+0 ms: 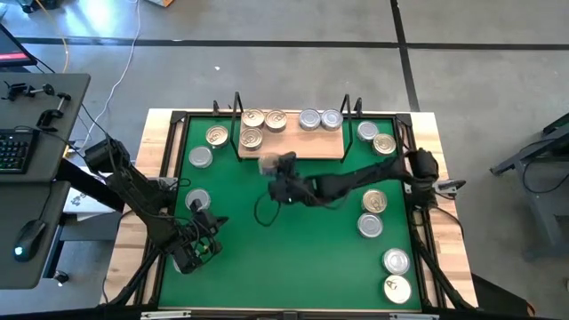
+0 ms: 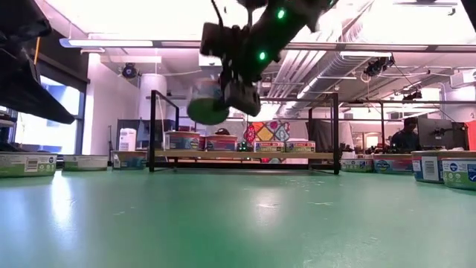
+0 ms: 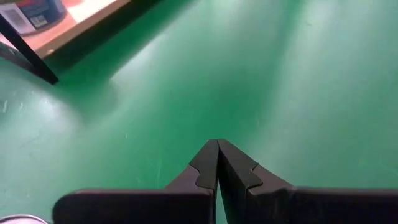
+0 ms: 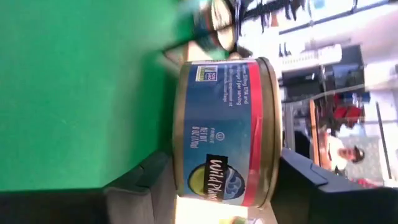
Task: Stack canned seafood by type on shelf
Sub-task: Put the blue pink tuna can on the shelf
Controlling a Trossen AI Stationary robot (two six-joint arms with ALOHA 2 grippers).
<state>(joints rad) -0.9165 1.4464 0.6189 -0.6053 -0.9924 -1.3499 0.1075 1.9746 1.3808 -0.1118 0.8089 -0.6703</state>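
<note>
The wooden shelf (image 1: pixel 302 142) lies at the mat's far side with black wire uprights. It carries three gold-lidded cans (image 1: pixel 252 119) on its left and two silver-lidded ones (image 1: pixel 320 119) on its right. My right gripper (image 1: pixel 269 165) hangs just in front of the shelf, shut on a blue-labelled can with gold rims (image 4: pixel 224 130), which also shows in the low view (image 2: pixel 207 101). More cans rest on the mat at the left (image 1: pixel 201 157) and right (image 1: pixel 374 201). My left gripper (image 1: pixel 209 233) waits shut over the near left of the mat, nothing between its fingers (image 3: pixel 217 149). My right gripper pinches the can between its two fingers, one on each flat end (image 4: pixel 273 155), so the blue label's side wall faces the wrist camera. The fingers come from the table's right, slanting down. The can is lifted clear of the mat, tipped off level (image 2: pixel 208 112).
Loose cans stand on the green mat (image 1: pixel 293 258) left of the shelf (image 1: pixel 216 135), right of it (image 1: pixel 384 144) and along the right edge down to the near corner (image 1: pixel 396 288). The mat's middle and near part is bare. A wooden frame (image 1: pixel 160 160) borders the mat.
</note>
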